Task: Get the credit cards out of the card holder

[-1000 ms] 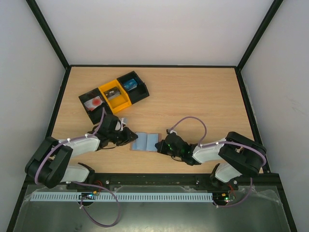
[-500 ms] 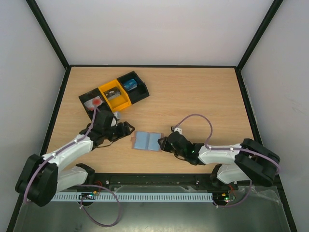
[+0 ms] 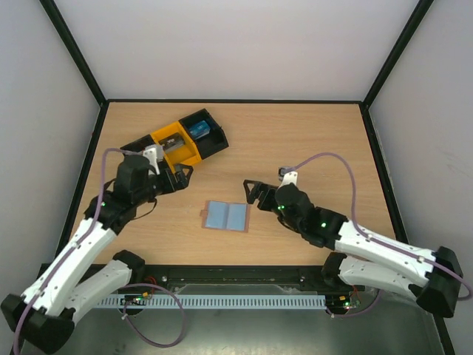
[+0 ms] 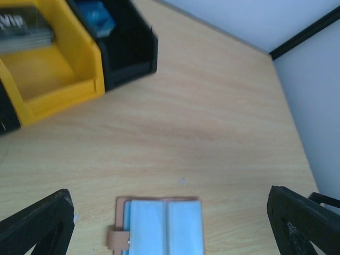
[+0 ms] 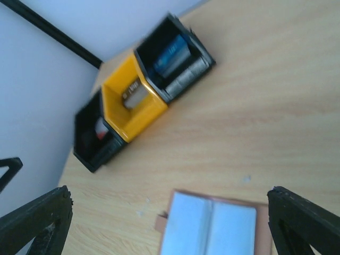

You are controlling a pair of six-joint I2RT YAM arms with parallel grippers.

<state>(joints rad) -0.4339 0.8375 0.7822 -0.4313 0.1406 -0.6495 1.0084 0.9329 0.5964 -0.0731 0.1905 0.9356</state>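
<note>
Worktop (image 3: 310, 148): pale wood-grain board walled in by white panels with black frame bars.
Card holder (image 3: 226, 216): lies open and flat in the lower middle of the top view, between the two arms and touching neither. It shows two light blue panels side by side and a thin brownish rim, with a small brown tab sticking out from its left edge.
Card holder, left wrist view: at the bottom centre of the frame, cut off by the lower edge. The tab with its small snap shows at the lower left of the holder.
Card holder, right wrist view: at the bottom centre-right, somewhat blurred.
Left end effector (image 3: 179, 175): fingers spread wide with nothing between them. It sits left of centre in the top view, just below the tray and up and to the left of the holder.
Right end effector (image 3: 256, 195): fingers spread wide and gripping nothing. It sits just right of the holder's upper right corner and is apart from it.
Tray (image 3: 182, 157): a black-yellow-black three-section tray set at a slant in the upper left of the worktop. Its left section is partly hidden by the left arm.
Tray contents: a blue item (image 3: 198, 131) in the right black section and a grey item (image 5: 135, 93) in the yellow one. Something red and white (image 5: 100, 127) is in the left black section, too blurred to tell more.
</note>
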